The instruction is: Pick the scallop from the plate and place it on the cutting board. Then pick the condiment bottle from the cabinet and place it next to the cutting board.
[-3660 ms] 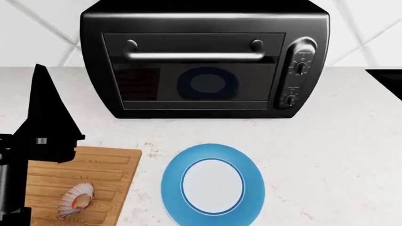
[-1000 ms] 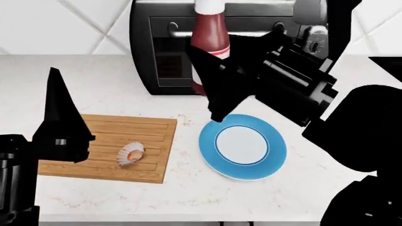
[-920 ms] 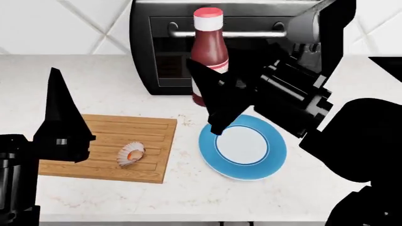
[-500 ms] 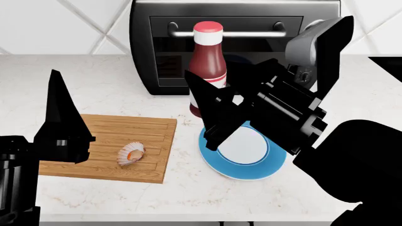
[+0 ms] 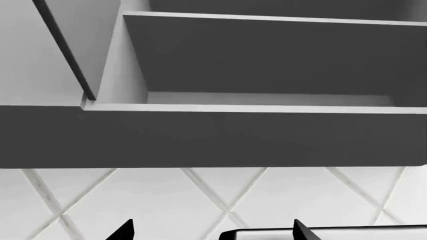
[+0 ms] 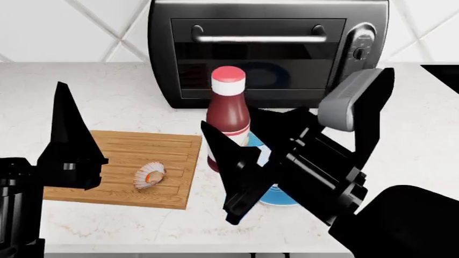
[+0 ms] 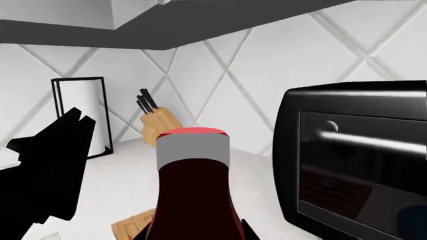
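Showing only here: knife block point(image 7: 160, 126)

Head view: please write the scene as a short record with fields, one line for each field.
scallop: lies on the cutting board
condiment bottle: upright, held by the right tool, between board and plate
plate: mostly hidden behind the right arm
left tool: over the board's left part, holds nothing, open or shut not clear
toaster oven: at the back, door closed

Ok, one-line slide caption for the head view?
Right gripper carries the condiment bottle beside the cutting board, where the scallop rests.
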You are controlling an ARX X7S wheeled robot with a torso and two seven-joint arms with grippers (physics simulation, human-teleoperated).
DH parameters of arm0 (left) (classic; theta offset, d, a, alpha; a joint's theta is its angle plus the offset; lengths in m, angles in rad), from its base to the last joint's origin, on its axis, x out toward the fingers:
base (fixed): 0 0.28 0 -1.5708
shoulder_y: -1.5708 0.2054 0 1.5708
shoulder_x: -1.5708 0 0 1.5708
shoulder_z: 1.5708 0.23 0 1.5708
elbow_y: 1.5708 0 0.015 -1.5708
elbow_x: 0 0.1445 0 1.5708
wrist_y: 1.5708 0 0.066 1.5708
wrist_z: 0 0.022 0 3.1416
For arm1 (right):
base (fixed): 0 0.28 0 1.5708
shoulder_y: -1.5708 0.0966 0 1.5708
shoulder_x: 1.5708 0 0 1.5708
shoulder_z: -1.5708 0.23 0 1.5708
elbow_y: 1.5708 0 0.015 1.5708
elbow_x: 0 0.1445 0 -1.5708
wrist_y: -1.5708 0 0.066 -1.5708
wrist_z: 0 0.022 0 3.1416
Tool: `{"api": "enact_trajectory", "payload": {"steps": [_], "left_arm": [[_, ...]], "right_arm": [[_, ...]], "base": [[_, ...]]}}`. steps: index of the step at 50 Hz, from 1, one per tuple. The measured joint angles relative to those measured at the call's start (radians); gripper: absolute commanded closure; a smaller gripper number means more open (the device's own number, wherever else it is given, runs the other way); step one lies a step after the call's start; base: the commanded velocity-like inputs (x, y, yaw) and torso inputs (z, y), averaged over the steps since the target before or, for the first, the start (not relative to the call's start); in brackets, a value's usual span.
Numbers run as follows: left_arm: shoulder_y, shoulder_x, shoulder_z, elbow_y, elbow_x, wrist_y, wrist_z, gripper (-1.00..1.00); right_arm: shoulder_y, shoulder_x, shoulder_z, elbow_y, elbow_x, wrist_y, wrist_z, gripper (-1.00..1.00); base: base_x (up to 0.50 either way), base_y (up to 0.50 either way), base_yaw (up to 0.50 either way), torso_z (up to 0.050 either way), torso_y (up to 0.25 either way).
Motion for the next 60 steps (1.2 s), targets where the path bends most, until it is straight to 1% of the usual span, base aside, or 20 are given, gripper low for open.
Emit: {"api": "enact_trajectory", "payload": {"steps": [8, 20, 28, 37, 46, 60], "left_arm": [[-0.002, 0.000, 0.002, -0.005, 0.003, 0.003, 0.001, -1.00], [-0.002, -0.001, 0.003, -0.009, 0.004, 0.008, 0.001, -1.00], [-0.001, -0.001, 0.003, -0.012, 0.005, 0.012, 0.001, -1.00], [0.000, -0.002, 0.003, -0.014, 0.006, 0.015, 0.000, -1.00], [0.002, -0.004, 0.002, -0.015, 0.008, 0.018, -0.001, -1.00], [0.009, -0.006, 0.001, -0.016, 0.010, 0.024, -0.001, -1.00]], "right_arm": [[-0.114, 0.005, -0.018, -0.064, -0.079, -0.049, -0.064, 1.00], [-0.244, 0.016, -0.098, -0.098, -0.273, -0.161, -0.191, 1.00], [-0.294, 0.024, -0.167, -0.070, -0.401, -0.245, -0.263, 1.00], [-0.328, 0.015, -0.258, 0.010, -0.533, -0.354, -0.343, 1.00], [-0.348, 0.011, -0.306, 0.050, -0.586, -0.407, -0.382, 1.00], [-0.379, 0.021, -0.338, 0.079, -0.618, -0.449, -0.405, 1.00]], "base": [[0.00, 0.00, 0.00, 0.000, 0.000], [0.00, 0.00, 0.00, 0.000, 0.000], [0.00, 0.00, 0.00, 0.000, 0.000], [0.00, 0.00, 0.00, 0.000, 0.000], [0.00, 0.00, 0.00, 0.000, 0.000], [0.00, 0.00, 0.00, 0.000, 0.000]]}}
